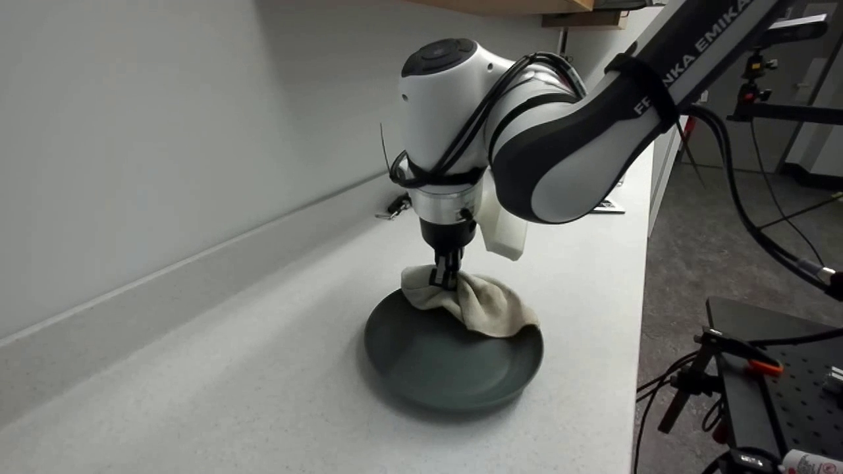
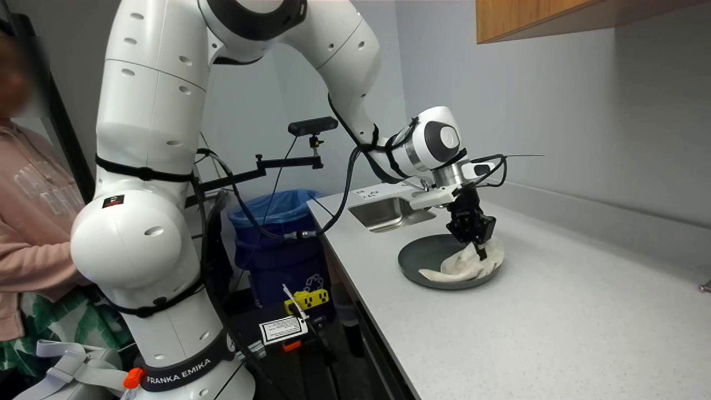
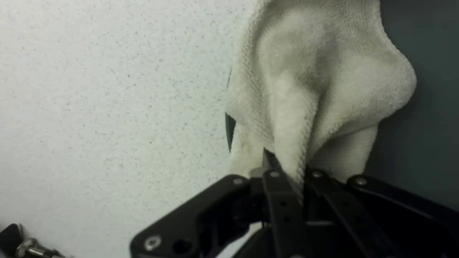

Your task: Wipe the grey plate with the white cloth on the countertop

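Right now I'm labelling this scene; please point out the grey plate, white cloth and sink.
Grey plate (image 1: 448, 365): in an exterior view, bare inner face.
White cloth (image 3: 312, 86): wrist view, folded middle.
Sink (image 2: 389, 214): in an exterior view, inside surface.

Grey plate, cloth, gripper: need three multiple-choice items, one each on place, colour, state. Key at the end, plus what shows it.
1. Where is the grey plate?
A) on the floor
B) in the sink
C) on the countertop

2. What colour is the cloth?
A) off-white
B) red
C) bright blue

3. What is the state of the gripper?
A) wide open
B) shut on the cloth
C) shut, holding nothing

Key:
1 C: both exterior views show it resting on the countertop.
2 A: all three views show pale, creamy fabric.
3 B: in the wrist view, a fold of the cloth is pinched between the closed jaws.
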Robot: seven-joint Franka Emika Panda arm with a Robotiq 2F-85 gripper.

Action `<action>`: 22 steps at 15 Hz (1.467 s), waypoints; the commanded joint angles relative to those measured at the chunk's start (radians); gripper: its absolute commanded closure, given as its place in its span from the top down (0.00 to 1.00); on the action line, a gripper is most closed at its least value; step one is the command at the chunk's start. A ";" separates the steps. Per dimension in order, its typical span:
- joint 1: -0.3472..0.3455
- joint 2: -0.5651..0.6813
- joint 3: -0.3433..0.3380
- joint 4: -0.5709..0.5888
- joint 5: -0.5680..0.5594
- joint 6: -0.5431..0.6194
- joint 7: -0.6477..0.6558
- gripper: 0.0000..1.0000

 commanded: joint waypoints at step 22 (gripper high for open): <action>0.050 0.027 -0.047 0.067 -0.032 0.003 0.093 0.02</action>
